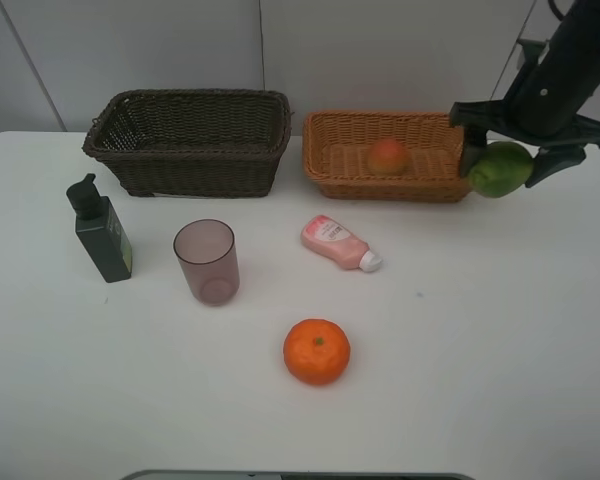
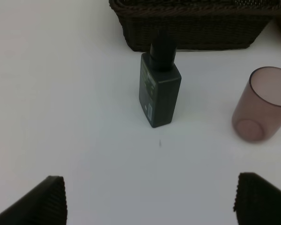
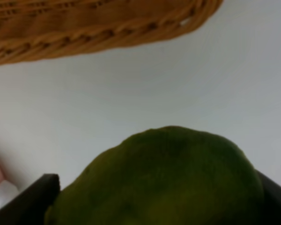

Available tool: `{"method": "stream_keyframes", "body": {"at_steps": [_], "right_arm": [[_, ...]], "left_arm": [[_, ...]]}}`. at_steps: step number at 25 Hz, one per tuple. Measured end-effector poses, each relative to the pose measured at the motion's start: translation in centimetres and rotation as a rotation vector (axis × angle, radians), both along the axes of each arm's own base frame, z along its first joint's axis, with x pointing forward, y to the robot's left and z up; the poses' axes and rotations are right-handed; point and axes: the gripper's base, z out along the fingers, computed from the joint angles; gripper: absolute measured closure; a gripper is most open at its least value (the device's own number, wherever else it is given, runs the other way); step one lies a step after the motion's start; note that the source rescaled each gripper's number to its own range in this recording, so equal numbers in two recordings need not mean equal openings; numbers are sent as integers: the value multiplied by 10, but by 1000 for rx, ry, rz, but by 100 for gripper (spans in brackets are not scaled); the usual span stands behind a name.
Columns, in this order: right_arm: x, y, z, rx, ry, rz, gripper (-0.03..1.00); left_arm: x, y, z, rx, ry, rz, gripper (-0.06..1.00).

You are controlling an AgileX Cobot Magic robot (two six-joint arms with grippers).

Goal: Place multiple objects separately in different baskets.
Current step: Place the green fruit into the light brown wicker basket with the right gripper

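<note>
**Green fruit** [image 1: 500,170]: gripped by the right pincer [image 1: 508,158] and held above the surface [image 1: 480,350], just beside the right end of the tan basket [image 1: 380,188], not yet over it.

**Peach** [image 1: 387,157]: lodged in the tan basket.

**Left pincer** [image 2: 150,201]: open, nothing held, aimed at the bottle [image 2: 159,91] and cup [image 2: 262,110].

**Dark basket** [image 1: 195,175]: nothing is seen inside it.

**Tube** [image 1: 338,243], **orange** [image 1: 317,351]: loose on the surface.

**Hazards noted:**
- If the fruit is released here, the basket is missed. The fruit is round, so a roll toward the surface edge is judged likely.
- If the fruit is carried across too low, the rim may be struck. The shallow basket could then be shoved or tipped and the peach disturbed.
- The grip is on a smooth curved skin, so a slip may be caused by a quick swing.
- If the fruit is dropped from too high, it may bounce out or knock against the peach.
</note>
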Motion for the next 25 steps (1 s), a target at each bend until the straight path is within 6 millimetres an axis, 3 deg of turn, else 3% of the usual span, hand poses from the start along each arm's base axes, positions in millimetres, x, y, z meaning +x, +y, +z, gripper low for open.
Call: {"method": "stream_keyframes", "body": {"at_steps": [13,25], "right_arm": [[75,17,-8,-3,-122,83,47],[100,24,-50,-19,-204,126,47]], "left_arm": [[0,0,0,0,0,0,3],[0,0,0,0,0,0,3]]}}
